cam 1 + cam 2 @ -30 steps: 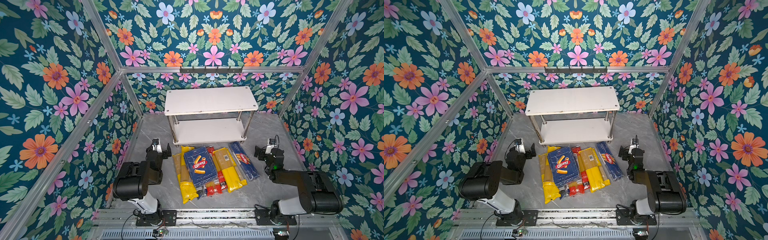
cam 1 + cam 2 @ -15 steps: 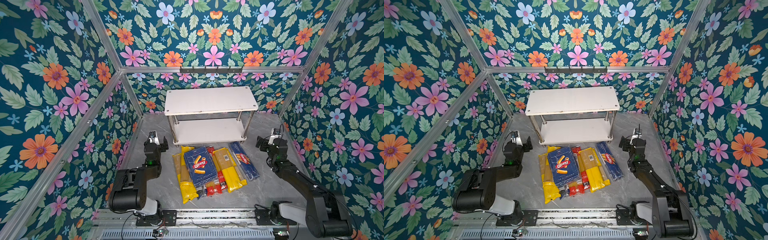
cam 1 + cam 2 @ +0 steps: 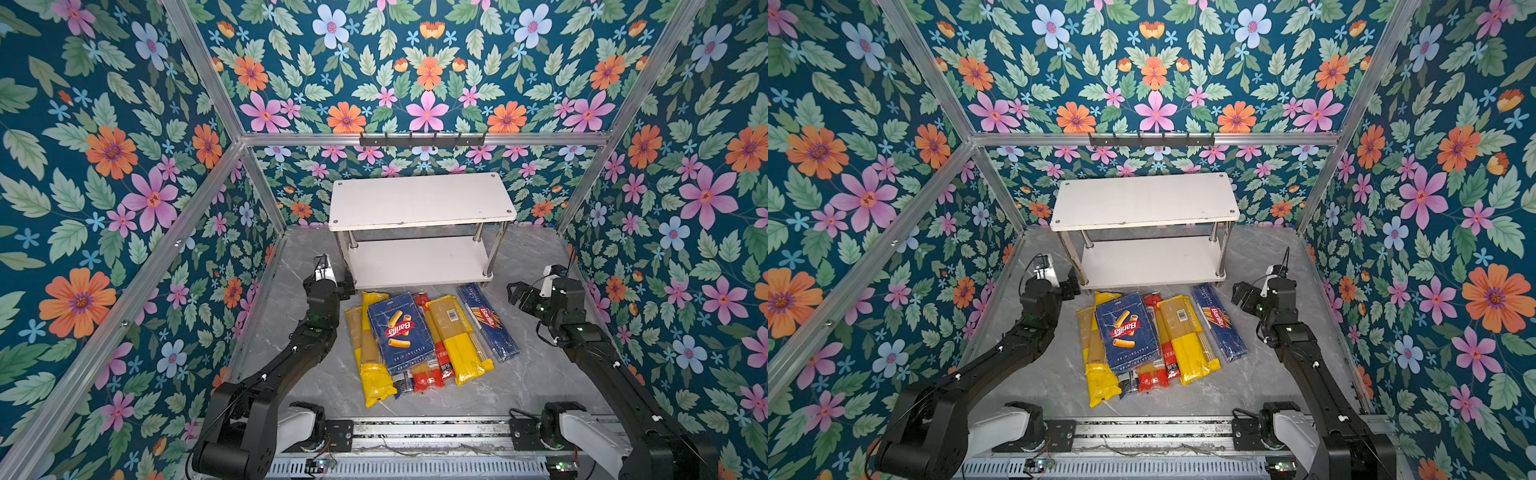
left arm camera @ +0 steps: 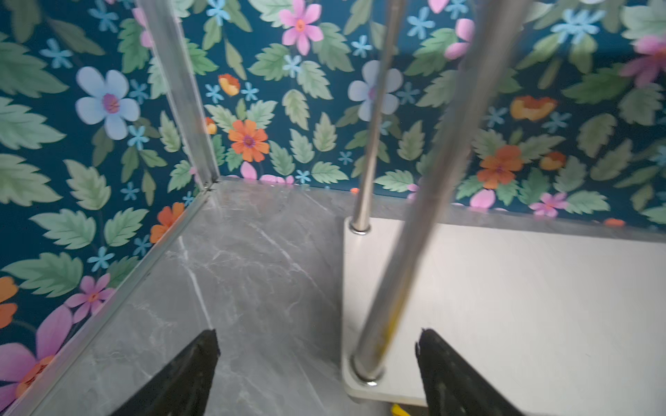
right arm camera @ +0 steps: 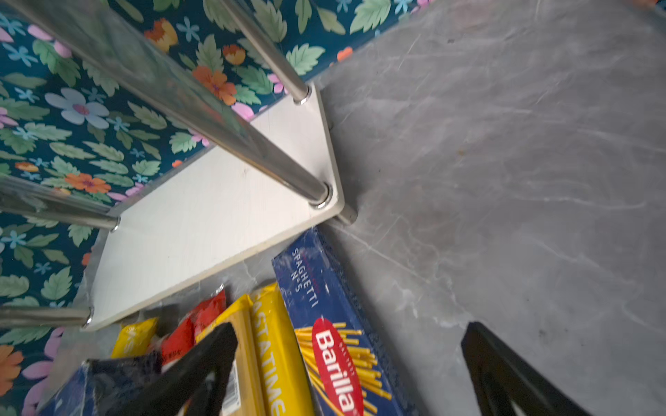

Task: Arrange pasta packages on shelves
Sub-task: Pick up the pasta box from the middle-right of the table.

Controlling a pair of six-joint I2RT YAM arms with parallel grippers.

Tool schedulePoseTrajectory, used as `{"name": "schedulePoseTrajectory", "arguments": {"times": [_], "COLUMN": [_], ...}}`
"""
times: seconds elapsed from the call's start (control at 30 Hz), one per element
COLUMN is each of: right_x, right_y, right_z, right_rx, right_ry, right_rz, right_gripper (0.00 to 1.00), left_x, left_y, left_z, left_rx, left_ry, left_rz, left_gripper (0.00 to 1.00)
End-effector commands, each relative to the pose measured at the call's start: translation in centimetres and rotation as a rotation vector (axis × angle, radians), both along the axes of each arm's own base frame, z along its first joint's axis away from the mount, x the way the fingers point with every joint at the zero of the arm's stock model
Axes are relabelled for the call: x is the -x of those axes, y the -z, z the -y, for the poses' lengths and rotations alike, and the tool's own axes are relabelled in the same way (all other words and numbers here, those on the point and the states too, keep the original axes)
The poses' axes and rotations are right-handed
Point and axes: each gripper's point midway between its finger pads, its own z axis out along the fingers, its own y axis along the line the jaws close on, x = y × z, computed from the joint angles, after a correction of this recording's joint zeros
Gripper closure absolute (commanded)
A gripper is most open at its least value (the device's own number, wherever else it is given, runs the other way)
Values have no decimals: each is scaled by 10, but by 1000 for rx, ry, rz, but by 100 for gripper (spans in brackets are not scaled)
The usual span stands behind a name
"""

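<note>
white shelves (image 3: 419, 199), grey marbled floor (image 3: 540, 374)

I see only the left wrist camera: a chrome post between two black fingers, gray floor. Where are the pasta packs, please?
Observer: The pasta packs lie flat on the floor, in front of the shelf.
Operator: Is anything on the shelf?
Observer: No, both boards are bare in both top views.
Operator: What does the right gripper do?
Observer: The right gripper is open, empty, beside the long blue spaghetti pack.
</note>
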Motion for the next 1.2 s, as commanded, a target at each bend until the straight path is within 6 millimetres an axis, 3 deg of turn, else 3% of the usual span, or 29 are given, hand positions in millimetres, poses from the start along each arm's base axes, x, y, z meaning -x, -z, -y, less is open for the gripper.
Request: {"name": "schedulePoseTrajectory", "arguments": {"times": [0.0, 0.23, 0.4, 0.77, 0.9, 1.17], "right_x": [18, 42, 51, 50, 52, 60], "right_y": [9, 7, 20, 26, 30, 43], "right_z": [-12, -12, -16, -23, -25, -33], "right_rx": [-37, -32, -50, -77, -81, -65], "right_ry": [-62, -69, -80, -80, -90, -121], "right_rz": [-82, -130, -210, -270, -295, -367], "right_gripper": [1, 1, 1, 1, 1, 1], "left_x": [13, 25, 30, 28, 21, 28], "left_y": [20, 19, 14, 12, 6, -8], "left_z": [3, 16, 23, 37, 43, 46], "left_rx": [-40, 52, 116, 143, 134, 171], "left_ry": [-41, -12, 4, 47, 47, 51], "left_rz": [-118, -153, -162, -199, -229, -201], "left_gripper": [8, 7, 6, 5, 6, 5]}}
